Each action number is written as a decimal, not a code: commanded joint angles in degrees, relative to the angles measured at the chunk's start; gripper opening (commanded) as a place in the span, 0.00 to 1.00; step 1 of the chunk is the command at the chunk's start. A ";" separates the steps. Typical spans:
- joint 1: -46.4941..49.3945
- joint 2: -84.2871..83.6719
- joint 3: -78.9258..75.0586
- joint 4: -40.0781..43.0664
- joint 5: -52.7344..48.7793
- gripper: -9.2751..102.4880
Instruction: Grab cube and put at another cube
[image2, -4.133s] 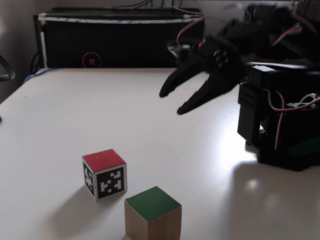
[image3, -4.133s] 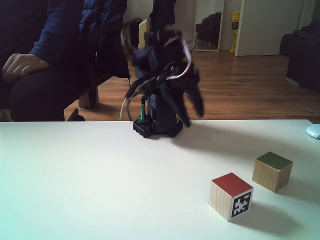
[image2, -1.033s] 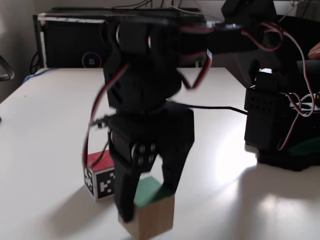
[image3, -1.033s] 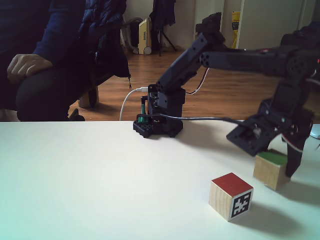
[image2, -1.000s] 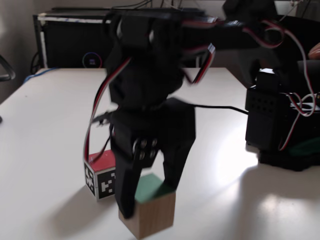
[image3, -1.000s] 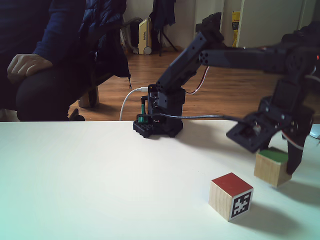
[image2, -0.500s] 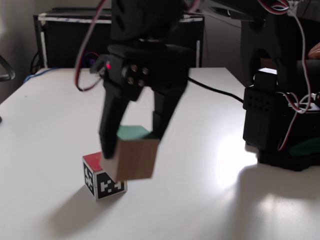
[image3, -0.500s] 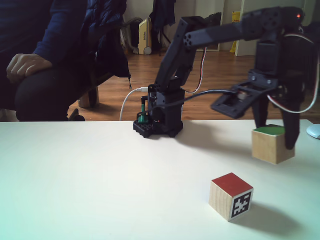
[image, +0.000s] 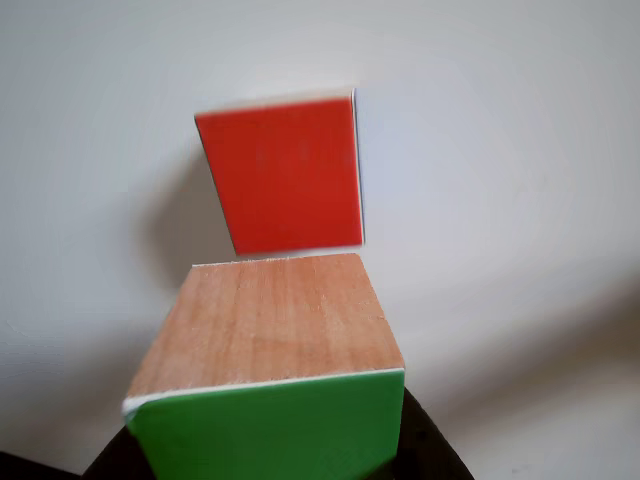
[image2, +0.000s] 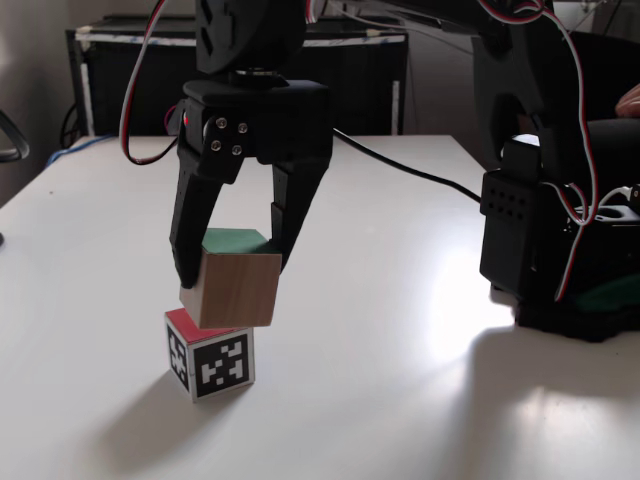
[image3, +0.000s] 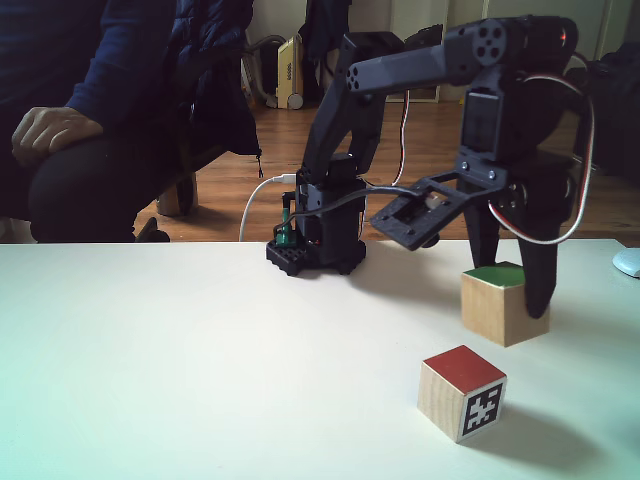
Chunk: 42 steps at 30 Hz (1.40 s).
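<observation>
We look across a white desk (image2: 420, 420), with a dark cabinet behind it in a fixed view and a wooden floor with a seated person's hand (image3: 45, 132) on a knee in another fixed view. The black arm's base (image3: 315, 245) stands at the far edge of the desk there, with a white cable running to it.

The end effector (image2: 232, 275) points downward and pinches the cube (image2: 233, 283) between its two black fingers, one on each side. We see the cube (image3: 503, 300) held off the desk, its green face upward and its bare wooden sides showing. It is slightly tilted in a fixed view.

The another cube (image2: 210, 355) rests on the desk with its red face up and black-and-white marker patterns on its sides. In a fixed view the held cube hangs just above it and overlaps its top edge; we cannot tell whether they touch. In another fixed view the another cube (image3: 462, 391) sits nearer the camera and lower left of the held one. In the other view the cube (image: 265, 380) fills the foreground, with the red face (image: 283, 172) beyond it.
</observation>
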<state>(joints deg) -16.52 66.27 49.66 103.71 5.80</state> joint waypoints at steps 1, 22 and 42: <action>2.11 5.36 0.35 -0.18 -1.05 0.17; 6.50 5.10 0.88 -0.18 -3.52 0.18; 5.71 -1.41 -3.25 -0.26 -2.81 0.18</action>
<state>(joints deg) -10.55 64.60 49.83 103.71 2.55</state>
